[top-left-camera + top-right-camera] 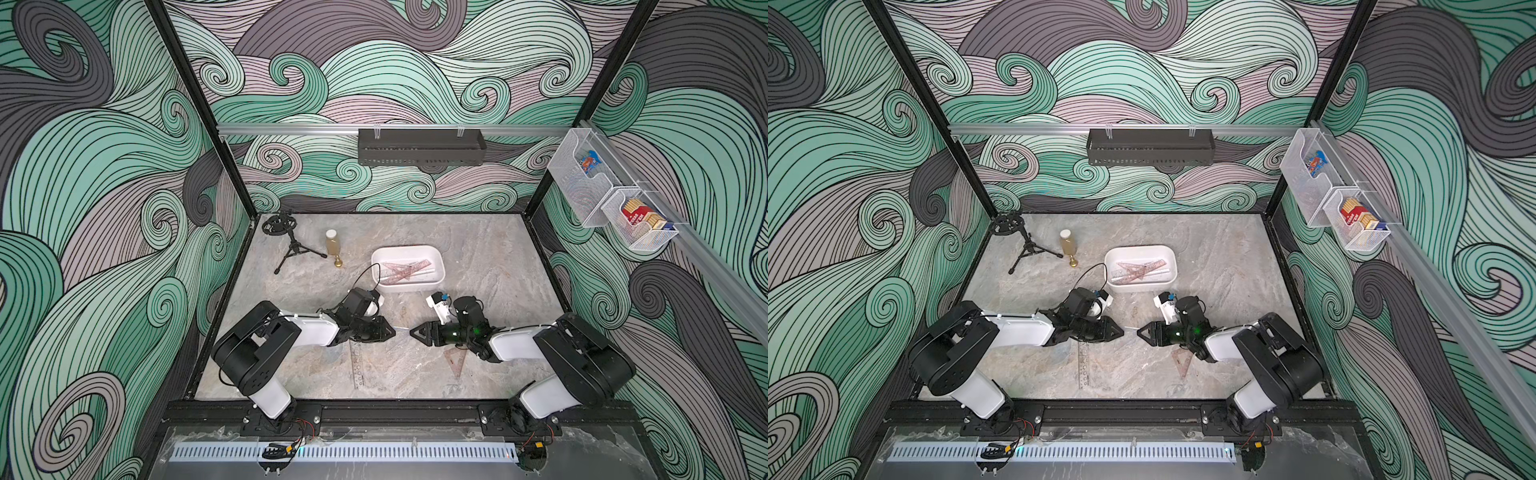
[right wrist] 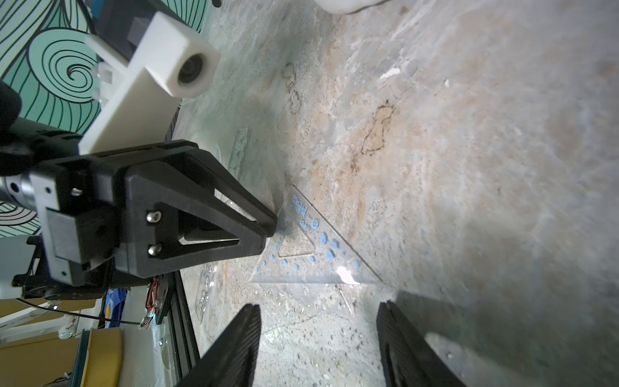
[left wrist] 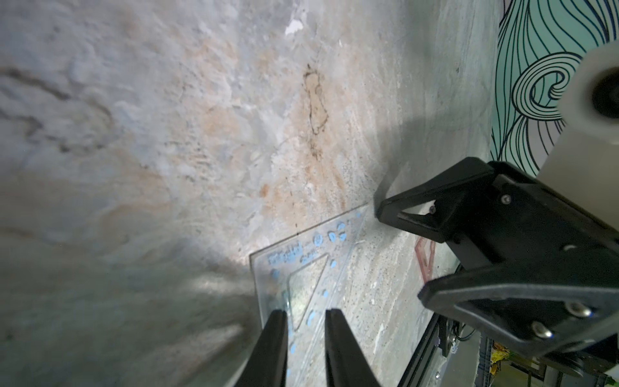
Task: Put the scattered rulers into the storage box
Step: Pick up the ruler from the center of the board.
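The left end effector [image 3: 306, 316] reaches low over the middle of the counter [image 1: 478, 266]. Its two fingers are drawn close with a narrow gap, and the edge of a clear set square [image 3: 308, 268] with blue markings sits in that gap. Whether the fingers already clamp it cannot be told. The low, sideways approach is probably chosen because the sheet is so thin and flat that only an edge offers a hold. Facing it from the right, the right end effector [image 2: 320, 305] is wide open and empty, its fingertips just short of the same set square. It seems placed to steady the sheet so it does not slide away. Nearer the front edge lie a straight ruler [image 1: 357, 365], running out from under the left end effector, and a pinkish set square [image 1: 455, 361] beside the right arm. Both are outside the box. The white storage box [image 1: 415, 286] stands just beyond the two end effectors on the far side, close enough for a short carry. It already holds several pinkish rulers [image 1: 401, 269] lying flat on its floor.
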Robot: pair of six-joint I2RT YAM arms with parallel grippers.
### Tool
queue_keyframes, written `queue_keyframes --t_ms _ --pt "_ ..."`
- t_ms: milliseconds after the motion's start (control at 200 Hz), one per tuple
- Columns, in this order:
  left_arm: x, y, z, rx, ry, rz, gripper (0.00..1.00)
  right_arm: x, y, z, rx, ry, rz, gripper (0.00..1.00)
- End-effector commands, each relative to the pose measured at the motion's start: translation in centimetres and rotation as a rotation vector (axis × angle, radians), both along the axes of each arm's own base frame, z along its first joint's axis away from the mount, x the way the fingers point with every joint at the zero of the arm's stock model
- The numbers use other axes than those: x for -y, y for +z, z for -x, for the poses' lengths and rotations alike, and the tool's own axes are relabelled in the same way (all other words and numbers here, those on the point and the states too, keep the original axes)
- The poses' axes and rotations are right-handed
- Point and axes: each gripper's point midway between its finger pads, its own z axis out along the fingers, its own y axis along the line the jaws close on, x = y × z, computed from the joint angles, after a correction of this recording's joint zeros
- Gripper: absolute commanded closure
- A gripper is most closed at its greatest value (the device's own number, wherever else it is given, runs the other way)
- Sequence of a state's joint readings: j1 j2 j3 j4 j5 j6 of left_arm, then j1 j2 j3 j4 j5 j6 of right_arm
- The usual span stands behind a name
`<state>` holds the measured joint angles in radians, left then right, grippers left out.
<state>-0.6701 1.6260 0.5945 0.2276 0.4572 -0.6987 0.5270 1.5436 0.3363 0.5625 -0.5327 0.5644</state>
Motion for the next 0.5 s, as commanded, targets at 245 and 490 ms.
queue_keyframes --t_ms 245,490 --pt "-2.2 -2.7 0.9 -0.046 0.031 -0.136 0.84 0.2 -1.2 0.0 -0.06 -0.019 0.005 0.41" --pt "-2.7 -3.2 1.0 -0.054 0.043 -0.16 0.84 0.9 -1.4 -0.7 -0.057 -0.048 0.039 0.41"
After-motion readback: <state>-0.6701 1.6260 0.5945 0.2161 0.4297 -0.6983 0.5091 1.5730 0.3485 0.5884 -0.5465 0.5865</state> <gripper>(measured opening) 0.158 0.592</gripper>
